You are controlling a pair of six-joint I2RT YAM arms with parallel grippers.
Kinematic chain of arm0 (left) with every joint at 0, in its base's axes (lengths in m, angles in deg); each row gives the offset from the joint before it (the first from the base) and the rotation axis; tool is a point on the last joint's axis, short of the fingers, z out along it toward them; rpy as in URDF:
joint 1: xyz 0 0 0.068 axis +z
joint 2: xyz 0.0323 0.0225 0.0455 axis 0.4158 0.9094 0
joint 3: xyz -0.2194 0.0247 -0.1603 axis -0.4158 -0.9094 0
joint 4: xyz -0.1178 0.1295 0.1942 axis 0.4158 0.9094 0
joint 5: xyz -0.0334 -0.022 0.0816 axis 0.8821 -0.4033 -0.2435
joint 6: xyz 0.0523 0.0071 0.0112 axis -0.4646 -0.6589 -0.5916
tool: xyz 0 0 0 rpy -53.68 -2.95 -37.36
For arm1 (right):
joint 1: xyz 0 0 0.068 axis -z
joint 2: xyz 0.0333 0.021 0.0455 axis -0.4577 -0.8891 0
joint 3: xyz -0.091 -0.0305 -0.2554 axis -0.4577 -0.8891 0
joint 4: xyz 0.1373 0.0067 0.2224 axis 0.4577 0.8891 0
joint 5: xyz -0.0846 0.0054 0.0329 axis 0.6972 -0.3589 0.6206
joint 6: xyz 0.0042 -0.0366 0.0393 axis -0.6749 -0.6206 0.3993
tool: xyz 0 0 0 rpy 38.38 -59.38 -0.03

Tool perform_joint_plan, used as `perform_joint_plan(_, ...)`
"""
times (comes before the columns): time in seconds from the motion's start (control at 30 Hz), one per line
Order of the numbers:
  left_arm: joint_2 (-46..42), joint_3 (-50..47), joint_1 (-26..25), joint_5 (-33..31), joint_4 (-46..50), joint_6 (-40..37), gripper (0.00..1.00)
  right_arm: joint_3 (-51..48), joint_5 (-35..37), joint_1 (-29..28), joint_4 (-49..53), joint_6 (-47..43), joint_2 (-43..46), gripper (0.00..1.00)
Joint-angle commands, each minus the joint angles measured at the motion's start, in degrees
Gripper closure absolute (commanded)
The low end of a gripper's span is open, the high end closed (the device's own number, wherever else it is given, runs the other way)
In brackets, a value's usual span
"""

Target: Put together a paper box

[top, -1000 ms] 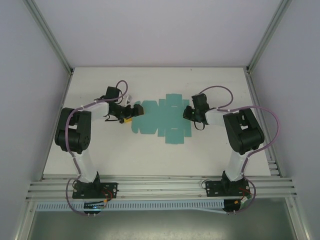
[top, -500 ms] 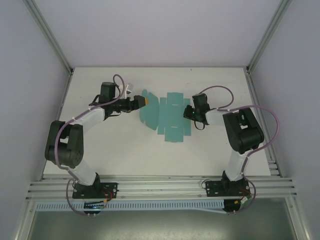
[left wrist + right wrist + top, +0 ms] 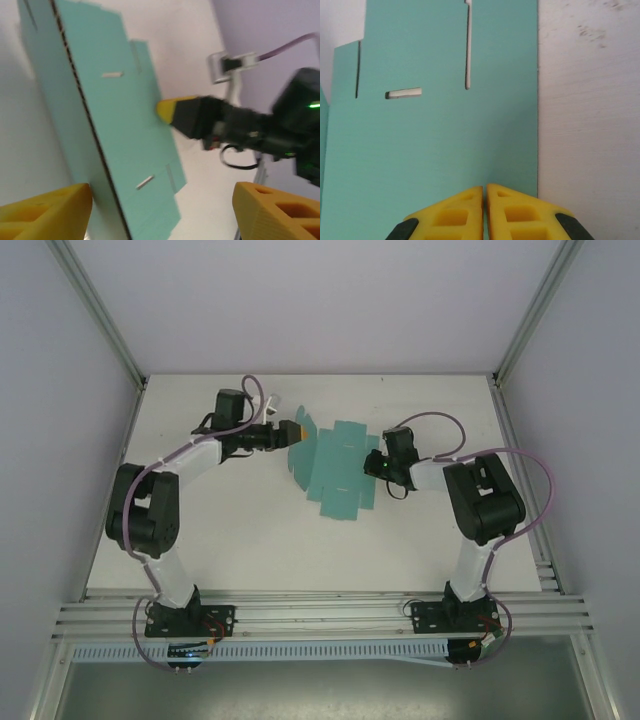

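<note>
The paper box (image 3: 335,475) is a flat teal die-cut sheet lying mid-table, its left flap tilted up off the surface. My left gripper (image 3: 295,430) is at that raised flap's far left edge. In the left wrist view the gripper (image 3: 162,192) stands open, and the sheet (image 3: 120,125) with its dark crease runs between the yellow fingers (image 3: 45,210). My right gripper (image 3: 372,466) is shut, and its tips (image 3: 485,189) press down on the sheet (image 3: 430,140) near its right edge. The right gripper's yellow tip (image 3: 167,107) also shows there, touching the card.
The white table (image 3: 200,530) has bare room in front of and behind the sheet. Aluminium posts and pale walls close in both sides, and a rail (image 3: 320,615) with the arm bases runs along the near edge.
My left arm swung toward the far side and right, its jaws narrowing a little. The sheet's left flap rose and the sheet turned slightly. The right gripper stayed pressed on the card.
</note>
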Motion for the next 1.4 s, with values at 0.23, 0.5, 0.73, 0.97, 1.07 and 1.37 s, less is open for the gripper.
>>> perform_joint_plan(0.23,4.8,5.9,-0.7,-11.5,15.0,-4.9,0.40,-2.5,-2.4,-1.7,14.0,-1.7,-5.3,0.89)
perform_joint_plan(0.5,7.3,9.8,-0.7,-17.5,17.9,-6.6,0.72,-0.7,-0.5,-1.7,17.0,-3.2,-4.0,0.89)
perform_joint_plan(0.73,1.9,6.5,-0.7,-16.8,13.4,-6.5,1.00,2.0,1.5,-1.0,18.8,-3.4,4.6,0.67)
perform_joint_plan(0.97,-16.0,-7.6,-0.7,-11.3,-3.3,-2.5,1.00,-1.6,0.0,-0.4,17.1,-4.1,21.9,0.44)
perform_joint_plan(1.07,-24.6,-14.7,-0.7,-10.9,-11.0,1.0,1.00,-5.4,-2.7,1.6,14.7,-3.8,29.7,0.43)
perform_joint_plan(1.37,-41.7,-24.7,-0.7,-5.0,-25.9,8.1,1.00,-18.9,-32.8,16.8,-11.4,3.3,39.3,0.40)
